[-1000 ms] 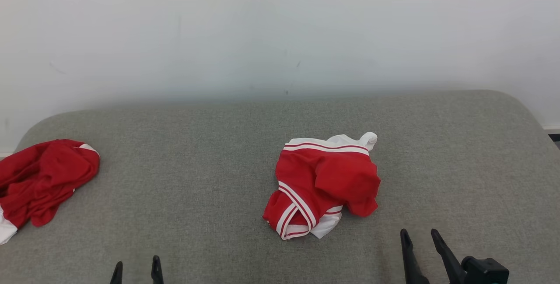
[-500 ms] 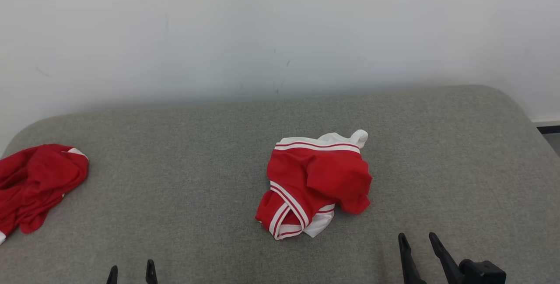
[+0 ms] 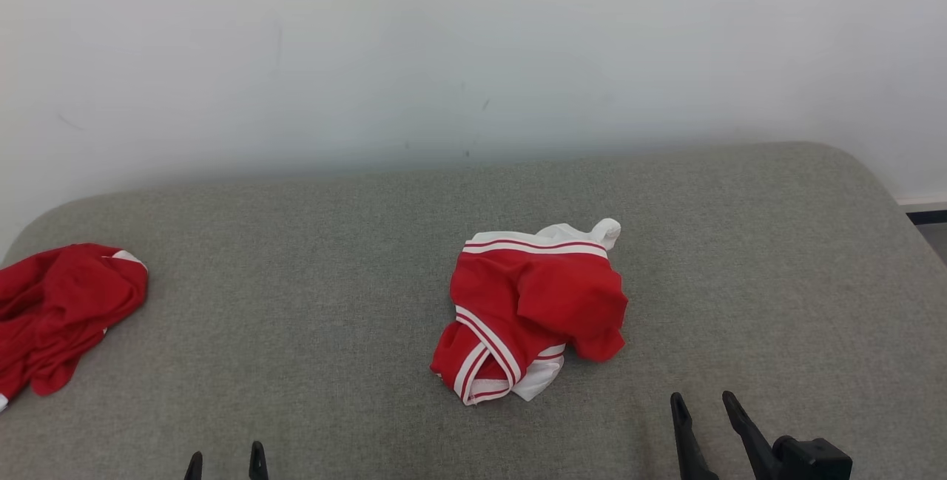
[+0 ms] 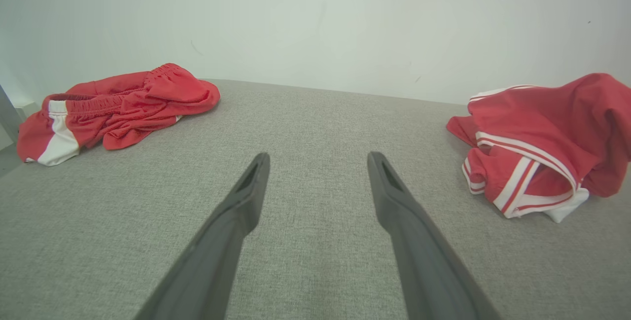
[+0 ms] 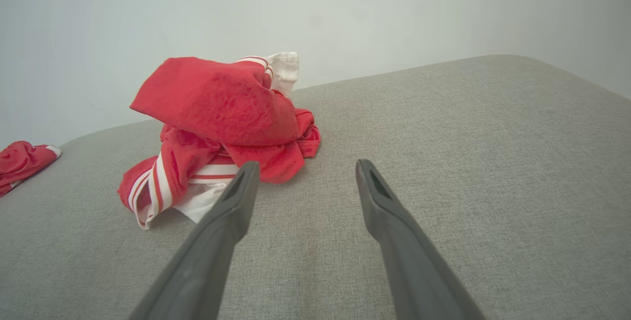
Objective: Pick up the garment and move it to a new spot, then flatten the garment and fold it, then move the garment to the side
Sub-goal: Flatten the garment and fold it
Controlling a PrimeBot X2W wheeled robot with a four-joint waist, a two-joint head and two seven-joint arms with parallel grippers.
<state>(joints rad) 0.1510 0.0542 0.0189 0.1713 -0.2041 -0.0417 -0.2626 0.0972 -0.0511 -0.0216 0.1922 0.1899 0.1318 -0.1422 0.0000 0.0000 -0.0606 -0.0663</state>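
My right hand (image 3: pixel 701 407), wide and empty, is nearer the crumpled garment (image 3: pixel 533 310), ahead and to its left; my left hand (image 3: pixel 226 460), also wide, lies farther.

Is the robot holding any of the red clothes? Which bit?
Nothing is held. The left end effector and right end effector are open and empty, away from the red-and-white garment.

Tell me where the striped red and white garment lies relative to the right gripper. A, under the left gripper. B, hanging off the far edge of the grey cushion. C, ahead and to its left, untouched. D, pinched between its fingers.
C: the striped garment sits on the grey cushion ahead and left of the right gripper, whose open fingers hold nothing.
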